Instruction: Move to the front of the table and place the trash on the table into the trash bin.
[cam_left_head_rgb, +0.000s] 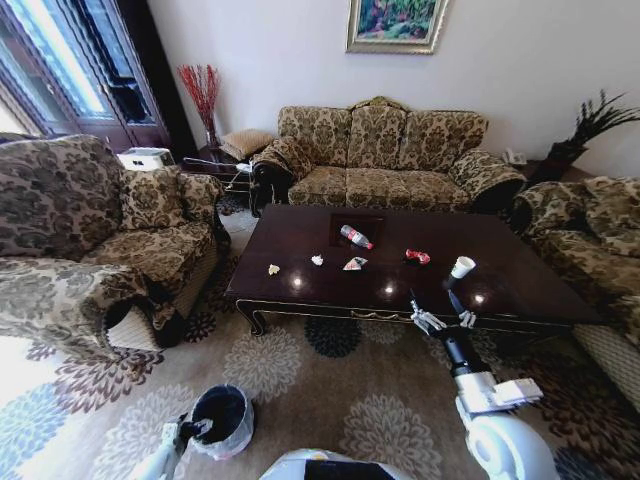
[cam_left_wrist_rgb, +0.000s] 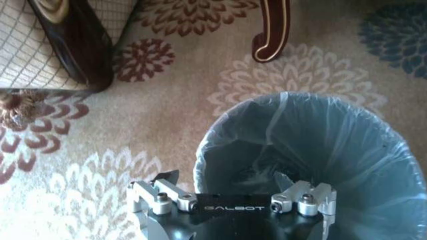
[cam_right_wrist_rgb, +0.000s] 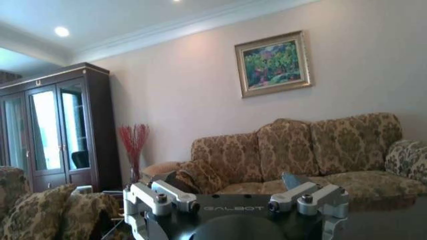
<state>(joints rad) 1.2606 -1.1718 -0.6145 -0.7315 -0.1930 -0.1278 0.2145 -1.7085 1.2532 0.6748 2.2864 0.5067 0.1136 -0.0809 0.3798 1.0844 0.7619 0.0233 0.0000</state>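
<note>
My right gripper hovers with fingers apart just off the table's near edge. The white paper cup stands just ahead, the nearest trash; free tabletop surrounds it. My left gripper, open at the trash bin rim, hovers low by the floor.

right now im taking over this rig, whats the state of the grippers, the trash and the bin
Left gripper: open at the trash bin rim, low over the carpet.
Right gripper: open, empty, at the table's near edge.
On the table: bottle, red wrapper, paper cup, snack bag, two small scraps.
Done: robot is facing the table.
Left: every piece of trash.
</note>
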